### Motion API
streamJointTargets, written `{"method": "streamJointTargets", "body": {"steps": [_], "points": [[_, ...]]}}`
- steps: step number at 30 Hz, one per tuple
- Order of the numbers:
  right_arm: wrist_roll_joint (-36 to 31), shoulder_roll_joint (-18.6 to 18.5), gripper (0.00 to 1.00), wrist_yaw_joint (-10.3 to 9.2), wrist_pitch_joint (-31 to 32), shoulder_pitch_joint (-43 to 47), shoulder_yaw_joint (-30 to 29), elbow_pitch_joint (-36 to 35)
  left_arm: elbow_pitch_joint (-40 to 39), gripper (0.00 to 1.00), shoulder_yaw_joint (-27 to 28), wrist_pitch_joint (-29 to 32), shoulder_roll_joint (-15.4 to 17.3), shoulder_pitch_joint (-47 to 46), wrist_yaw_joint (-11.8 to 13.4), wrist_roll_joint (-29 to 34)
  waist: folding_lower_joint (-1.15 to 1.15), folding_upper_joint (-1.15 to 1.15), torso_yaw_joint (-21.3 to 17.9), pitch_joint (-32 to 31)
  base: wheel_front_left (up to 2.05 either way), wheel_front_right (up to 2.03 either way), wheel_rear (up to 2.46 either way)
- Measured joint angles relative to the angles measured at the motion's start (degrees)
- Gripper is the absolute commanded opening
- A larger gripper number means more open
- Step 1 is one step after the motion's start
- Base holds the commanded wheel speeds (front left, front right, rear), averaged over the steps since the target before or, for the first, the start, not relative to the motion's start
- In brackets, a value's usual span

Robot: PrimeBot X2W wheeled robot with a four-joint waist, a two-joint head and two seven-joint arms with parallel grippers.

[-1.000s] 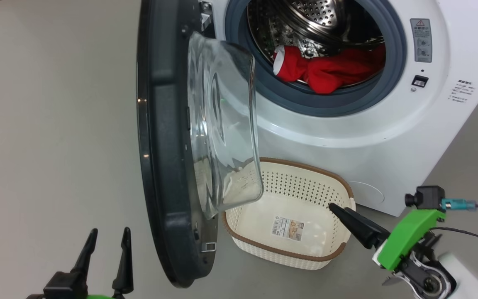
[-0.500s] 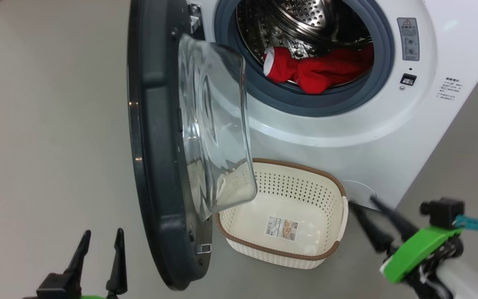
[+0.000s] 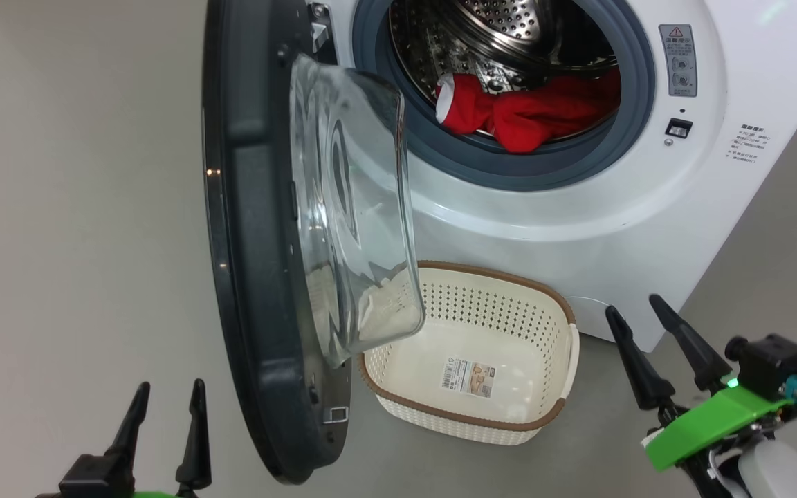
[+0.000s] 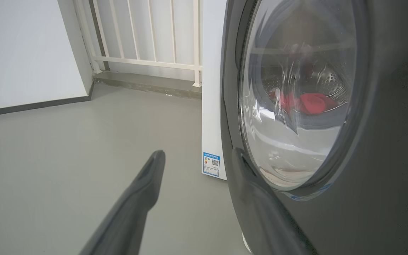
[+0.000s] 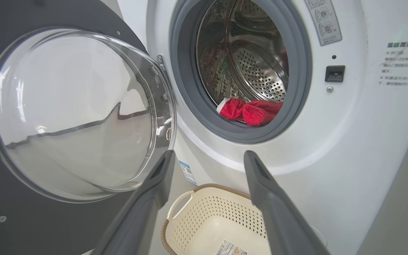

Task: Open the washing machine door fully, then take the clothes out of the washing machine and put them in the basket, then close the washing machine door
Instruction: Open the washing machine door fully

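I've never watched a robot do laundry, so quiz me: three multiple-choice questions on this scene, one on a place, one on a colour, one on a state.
1. Where is the basket?
A. on the floor before the washer
B. on top of it
C. inside it

2. What colour are the clothes in the drum?
A. blue
B. red
C. green

3. How is the door?
A. shut
B. taken off
C. swung open

Answers:
1 A: it sits on the floor below the opening.
2 B: red fabric lies at the drum's front.
3 C: it stands out from the washer, leaving the drum exposed.
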Motion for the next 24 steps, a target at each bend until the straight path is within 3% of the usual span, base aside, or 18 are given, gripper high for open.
{"method": "streamJointTargets", "body": {"steps": [8,19,21,24], "points": [[-5.6,3.37,1.0,0.0,0.0,5.52,-5.2,-0.59,-0.21,1.0,-0.49,0.01,0.0,0.02,0.07,-0.14,0.0,0.0,0.18,-0.01,0.0,0.0,0.0],[-6.39,4.87,1.0,0.0,0.0,7.04,-6.89,-0.68,-1.07,1.0,-0.67,0.01,0.0,0.05,0.63,-0.77,0.0,0.0,-0.1,-0.41,0.0,0.0,0.0],[-6.48,4.86,1.0,0.0,0.0,7.06,-6.94,-0.7,-2.38,0.0,0.18,0.01,-0.01,-0.02,0.73,-1.53,0.0,0.0,-0.06,-0.55,0.0,0.0,0.0],[-6.77,4.86,1.0,0.0,0.0,7.29,-7.05,-0.84,-6.09,0.0,2.2,0.01,-0.02,-0.63,0.8,-4.08,0.0,0.0,0.11,-0.83,0.0,0.0,0.0]]}}
